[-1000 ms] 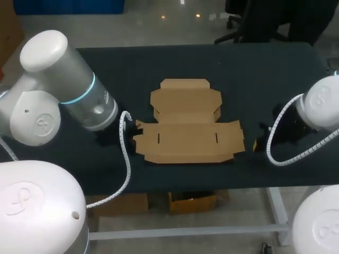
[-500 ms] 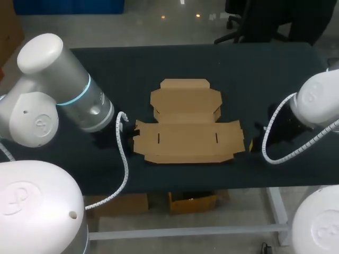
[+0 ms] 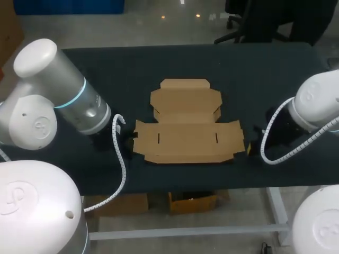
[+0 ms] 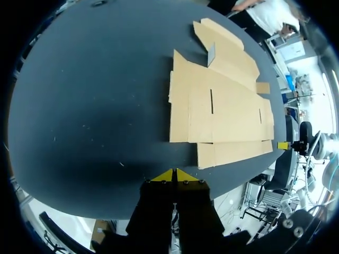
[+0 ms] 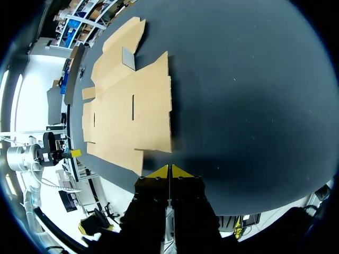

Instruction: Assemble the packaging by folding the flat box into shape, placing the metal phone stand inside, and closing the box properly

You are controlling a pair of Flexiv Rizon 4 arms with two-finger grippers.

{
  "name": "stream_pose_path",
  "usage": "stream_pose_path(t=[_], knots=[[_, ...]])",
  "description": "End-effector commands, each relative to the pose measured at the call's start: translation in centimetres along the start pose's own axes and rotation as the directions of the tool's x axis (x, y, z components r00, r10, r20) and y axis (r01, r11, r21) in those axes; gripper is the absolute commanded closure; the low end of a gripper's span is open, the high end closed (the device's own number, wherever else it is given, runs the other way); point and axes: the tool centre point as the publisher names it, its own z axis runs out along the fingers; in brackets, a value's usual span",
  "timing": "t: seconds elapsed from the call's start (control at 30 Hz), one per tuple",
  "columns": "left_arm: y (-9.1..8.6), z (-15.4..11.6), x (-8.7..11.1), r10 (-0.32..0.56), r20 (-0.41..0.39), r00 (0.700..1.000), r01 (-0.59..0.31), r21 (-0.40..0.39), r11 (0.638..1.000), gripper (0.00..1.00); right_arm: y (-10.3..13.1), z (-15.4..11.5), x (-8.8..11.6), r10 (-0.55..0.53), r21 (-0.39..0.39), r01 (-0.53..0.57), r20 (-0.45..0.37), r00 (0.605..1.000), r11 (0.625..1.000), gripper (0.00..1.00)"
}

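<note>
Left arm (image 3: 69, 100): enters over the tabletop's (image 3: 106, 69) left edge and hangs low over the front-left area. The left wrist view shows the left jaws closed, yellow tips pressed together with nothing between them. The jaws sit just short of the box's left side, and a strip of bare surface lies between them and the cardboard.

Flat box (image 3: 185, 138): lies unfolded near the middle of the tabletop, nearer the front edge than the far edge. The wide slotted panel is toward the front and the smaller panel toward the far edge. A broad bare band runs along the far edge. Open strips remain to the left and right of the box, and only a narrow margin lies along the front edge.

Right arm (image 3: 318, 100): enters over the right edge. The right wrist view shows the right jaws closed and empty, near the box's right front corner without touching it.

View differences:
- The head view hides the left jaws under the arm and shows only one yellow tip of the right jaws.
- Each wrist view shows the opposite arm's yellow tip beyond the box.
- Each wrist view also shows a small shaded flap raised where the two panels join, which the head view shows less clearly.
</note>
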Motion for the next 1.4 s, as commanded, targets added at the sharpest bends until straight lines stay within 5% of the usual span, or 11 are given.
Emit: stream_pose_path(t=[0.03, 1.4], knots=[[-0.1, 0.4, 0.2, 0.003, 0.006, 1.000, -0.003, -0.005, 1.000, 1.00, 0.4, 0.2, 0.0, -0.001, 0.019, 0.002, -0.013, 1.000, 1.000, 1.00], [0.1, 2.1, 0.0, 0.030, -0.033, 0.999, -0.031, -0.038, 0.999, 1.00, 0.3, 3.0, 2.2, -0.024, 0.089, 0.025, -0.016, 1.000, 0.996, 1.00]])
